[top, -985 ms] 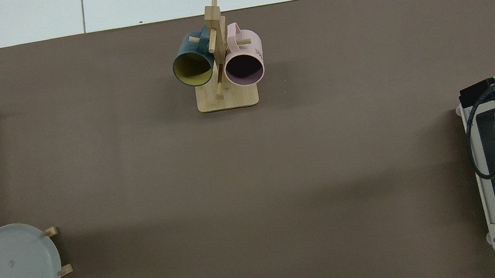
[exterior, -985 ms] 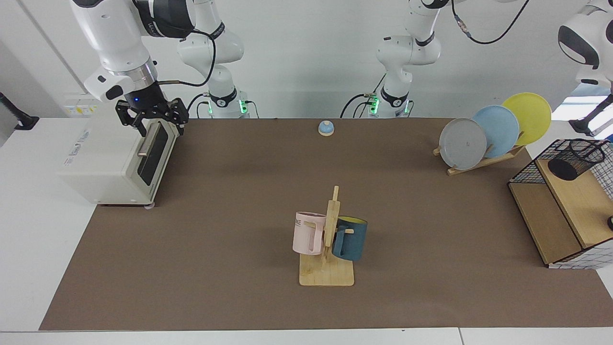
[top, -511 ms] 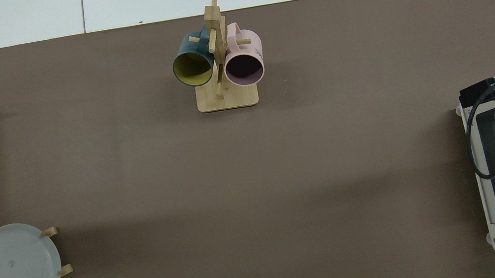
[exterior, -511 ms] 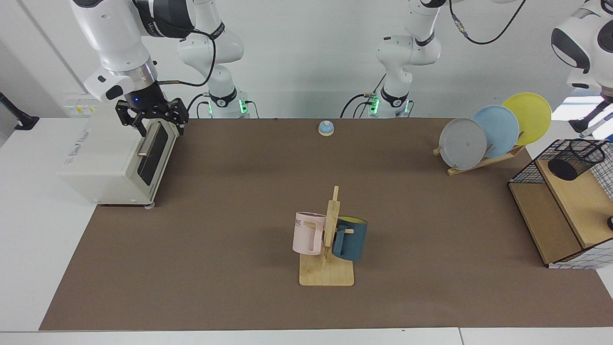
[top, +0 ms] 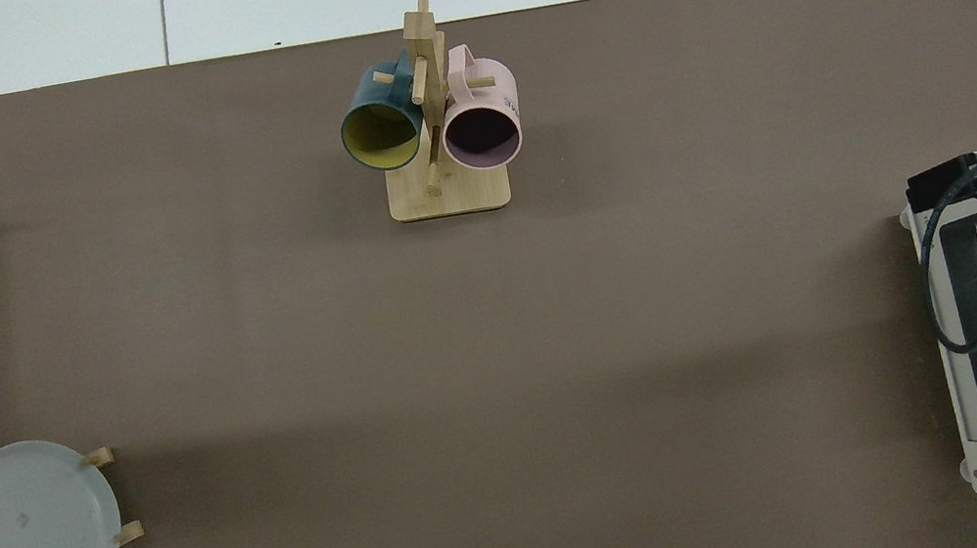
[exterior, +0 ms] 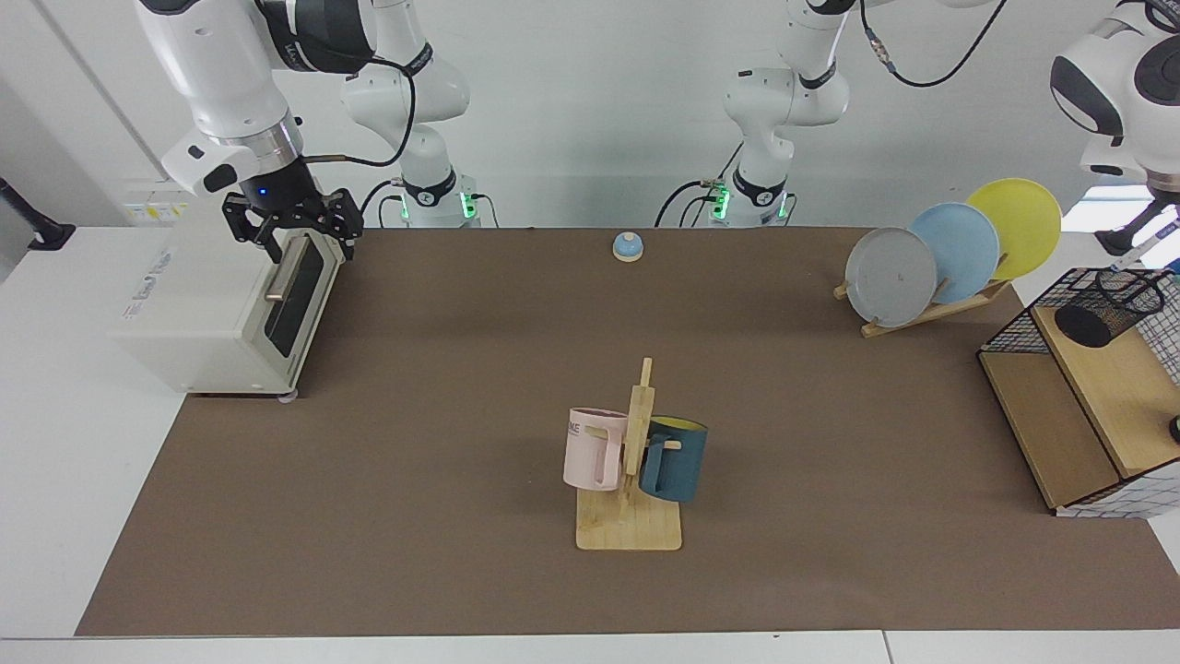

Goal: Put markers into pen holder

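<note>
Left gripper (exterior: 1141,242) at the far edge of the facing view holds the marker (exterior: 1132,255), slanted, its lower end just above the rim of the pen holder (exterior: 1109,307) directly below it; nothing visible inside the holder, which sits on the wooden shelf of the wire rack (exterior: 1079,397). Right gripper (exterior: 293,224) waits over the toaster oven (exterior: 221,309), fingers spread wide at its top front edge, holding nothing. Pink mug (exterior: 591,449) and blue mug (exterior: 674,459) hang on the mug tree, both empty in the top view.
</note>
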Robot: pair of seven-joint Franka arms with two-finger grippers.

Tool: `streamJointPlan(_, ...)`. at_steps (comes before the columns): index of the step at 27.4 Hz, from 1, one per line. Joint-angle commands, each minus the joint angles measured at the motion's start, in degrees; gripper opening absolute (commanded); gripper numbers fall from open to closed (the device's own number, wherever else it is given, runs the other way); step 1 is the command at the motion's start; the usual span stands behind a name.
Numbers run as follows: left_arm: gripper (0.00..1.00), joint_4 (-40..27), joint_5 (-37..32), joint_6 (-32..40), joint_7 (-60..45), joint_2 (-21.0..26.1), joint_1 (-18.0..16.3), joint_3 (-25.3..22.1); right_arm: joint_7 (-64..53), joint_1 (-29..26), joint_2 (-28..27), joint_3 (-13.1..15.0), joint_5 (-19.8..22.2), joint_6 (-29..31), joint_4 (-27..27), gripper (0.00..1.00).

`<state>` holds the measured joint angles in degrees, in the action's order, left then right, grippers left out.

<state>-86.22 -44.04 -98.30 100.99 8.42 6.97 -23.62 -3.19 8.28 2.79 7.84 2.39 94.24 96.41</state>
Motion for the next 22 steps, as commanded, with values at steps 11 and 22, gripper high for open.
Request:
streamJointPlan(11, 0.00, -2.0, 0.8, -6.2, -1.2, 0.5, -0.7, -0.7, -1.1, -1.1, 0.5, -0.5, -1.1, -0.4, -0.1, 1.00)
streamJointPlan(22, 0.00, -3.9, 1.5, -8.5, -2.6, 1.9, -1.4, -0.7, -1.1, -1.1, 0.5, -0.5, -1.1, -0.4, -0.1, 1.00)
